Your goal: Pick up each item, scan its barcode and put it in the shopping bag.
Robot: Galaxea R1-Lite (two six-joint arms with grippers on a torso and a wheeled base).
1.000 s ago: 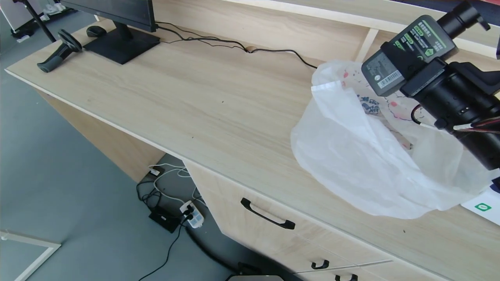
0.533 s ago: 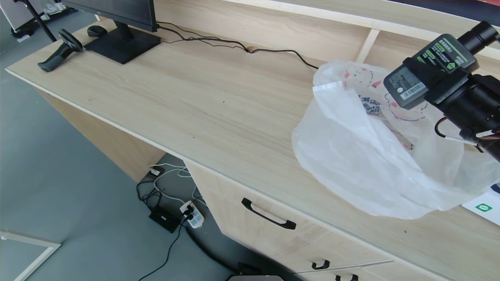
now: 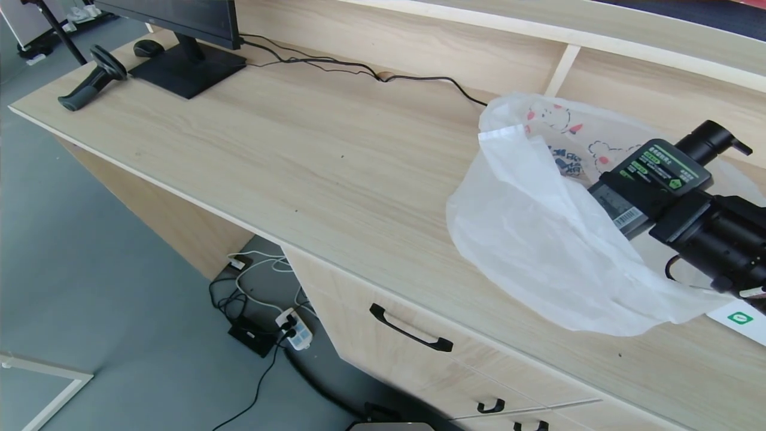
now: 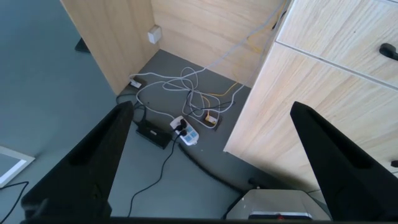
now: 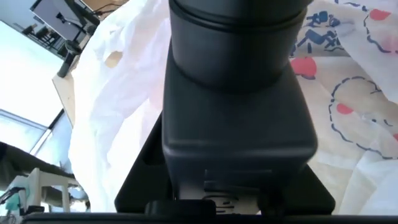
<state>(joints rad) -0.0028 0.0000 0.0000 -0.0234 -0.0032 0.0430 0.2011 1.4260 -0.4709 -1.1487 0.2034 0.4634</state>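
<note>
In the head view, the right gripper clamps a black item (green label, barcode showing) in the mouth of the white shopping bag, far right on the desk. In the left wrist view, the left gripper hangs with its fingers spread above floor cables. In the right wrist view, the item sits over the bag's printed plastic.

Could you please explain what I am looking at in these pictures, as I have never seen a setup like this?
This is a two-armed robot at a wooden counter. The wide picture comes from a camera on its head; the other two from cameras on its wrists. On the counter lie a handheld scanner, a monitor stand, a mouse and a white shopping bag. The right gripper holds a black labelled item at the bag's opening. The left gripper is open, with floor cables below it.
</note>
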